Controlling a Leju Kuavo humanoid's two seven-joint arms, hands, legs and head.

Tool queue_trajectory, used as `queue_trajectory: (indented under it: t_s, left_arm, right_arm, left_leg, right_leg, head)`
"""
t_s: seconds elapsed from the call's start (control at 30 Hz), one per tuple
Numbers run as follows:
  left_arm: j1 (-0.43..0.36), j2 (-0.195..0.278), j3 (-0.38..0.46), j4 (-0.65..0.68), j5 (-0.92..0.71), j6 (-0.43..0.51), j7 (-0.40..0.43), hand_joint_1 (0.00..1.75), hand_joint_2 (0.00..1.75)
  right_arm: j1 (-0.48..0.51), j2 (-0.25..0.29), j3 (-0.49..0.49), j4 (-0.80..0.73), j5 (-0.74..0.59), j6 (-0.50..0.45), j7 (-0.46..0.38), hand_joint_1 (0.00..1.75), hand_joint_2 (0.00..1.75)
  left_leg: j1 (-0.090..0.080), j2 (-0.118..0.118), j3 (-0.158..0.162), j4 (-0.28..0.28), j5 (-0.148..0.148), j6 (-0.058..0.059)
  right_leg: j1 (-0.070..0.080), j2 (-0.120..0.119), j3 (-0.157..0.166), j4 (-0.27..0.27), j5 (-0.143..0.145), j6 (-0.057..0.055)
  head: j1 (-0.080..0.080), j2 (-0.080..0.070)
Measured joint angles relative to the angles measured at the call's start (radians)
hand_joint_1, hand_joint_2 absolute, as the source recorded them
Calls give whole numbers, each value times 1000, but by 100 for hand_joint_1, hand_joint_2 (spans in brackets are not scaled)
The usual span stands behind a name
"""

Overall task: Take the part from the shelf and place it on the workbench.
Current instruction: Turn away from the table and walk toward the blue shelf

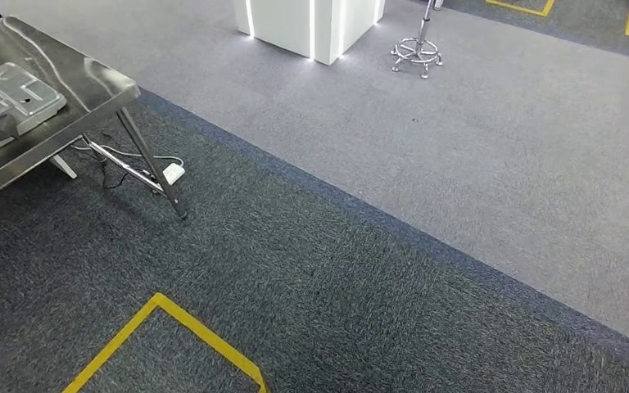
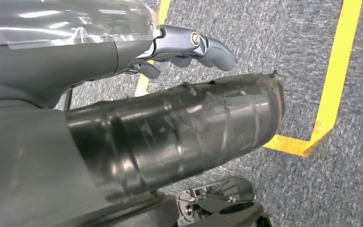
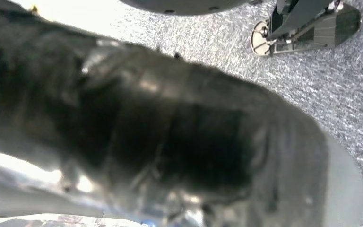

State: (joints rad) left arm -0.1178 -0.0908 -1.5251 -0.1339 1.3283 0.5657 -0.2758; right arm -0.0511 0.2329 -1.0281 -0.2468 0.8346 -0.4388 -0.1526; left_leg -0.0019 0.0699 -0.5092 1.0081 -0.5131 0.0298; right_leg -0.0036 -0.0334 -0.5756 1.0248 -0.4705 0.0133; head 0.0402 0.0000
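While head view looked down at carpet, steel workbench (image 1: 90, 82) stood at far left, grey metal part (image 1: 8, 98) lying flat on its top near edge. Power strip (image 1: 172, 173) lay on floor beside bench leg; yellow tape corner (image 1: 188, 327) on dark carpet nearer camera. Left hand (image 2: 170, 123) hung over carpet, fingers (image 2: 212, 49) extended alongside shiny black tape-wrapped part; grip could not be told. Right hand (image 3: 170, 132) was blurred and dark, its state could not be told.
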Motion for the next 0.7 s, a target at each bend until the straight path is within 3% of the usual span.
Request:
queue_trajectory:
  t_s: [0.07,0.1,0.2,0.23,0.27,0.3,0.33,0.4,0.47,0.53,0.6,0.67,0.7]
  left_arm:
    - [-2,0,0,0,0,0,0,0,0]
    - [-2,0,0,0,0,0,0,0,0]
    - [0,0,0,0,0,0,0,0,0]
    - [2,0,0,0,0,0,0,0,0]
    - [4,0,0,0,0,0,0,0,0]
    - [4,0,0,0,0,0,0,0,0]
    - [5,0,0,0,0,0,0,0,0]
    - [4,1,0,0,0,0,0,0,0]
    - [3,1,0,0,0,0,0,0,0]
    - [2,1,0,0,0,0,-1,0,0]
    - [0,1,-1,0,0,0,-2,0,0]
    - [1,1,-1,0,0,0,-3,0,0]
    - [2,1,-1,0,0,0,-3,0,0]
  right_arm:
    - [1,0,3,0,0,0,0,0,0]
    - [1,0,4,0,0,0,0,0,0]
    - [-1,0,6,0,1,0,0,0,0]
    - [-1,0,7,0,1,0,0,0,0]
    - [-1,0,7,0,1,0,0,0,0]
    - [0,0,8,0,1,0,0,0,0]
    - [0,0,8,0,2,1,0,0,0]
    - [-1,0,9,0,3,2,0,0,0]
    - [-1,0,10,0,4,4,0,0,0]
    - [0,0,11,0,4,10,0,0,0]
    - [1,0,11,0,6,16,0,0,0]
    - [0,0,11,0,8,18,0,0,0]
    - [-1,0,11,0,8,19,1,0,0]
  left_leg:
    - [4,-9,-2,12,-13,-10]
    - [6,-23,-14,41,-34,-15]
    - [9,-59,-100,227,-129,-24]
    - [10,-61,-125,278,-142,-25]
    - [11,-62,-135,293,-134,-26]
    - [12,-63,-125,265,-106,-26]
    - [14,-68,-99,205,-65,-25]
    - [18,-104,-45,75,-7,-21]
    - [16,-127,-28,26,3,-15]
    - [14,-113,-26,21,9,-3]
    - [15,-92,-24,12,18,13]
    - [13,-68,-24,6,22,23]
    - [11,-55,-24,6,21,26]
  right_leg:
    - [-4,11,1,-7,4,-13]
    - [-6,17,2,-11,7,-19]
    - [-6,37,1,-12,10,-30]
    - [-5,45,1,-11,10,-30]
    - [-5,55,1,-9,10,-30]
    - [-5,65,1,-7,9,-29]
    - [-6,76,1,-4,8,-28]
    - [-5,96,-3,4,6,-21]
    - [-4,111,-10,9,7,-9]
    - [-6,122,-15,8,11,4]
    - [-8,96,-28,34,-8,14]
    - [-9,56,-73,133,-68,21]
    - [-10,48,-105,200,-99,24]
  head:
    - [0,0]
    - [0,0]
    - [0,0]
    - [0,0]
    - [0,0]
    - [0,0]
    - [0,0]
    - [0,0]
    - [0,0]
    - [0,0]
    - [1,0]
    - [2,0]
    - [2,0]
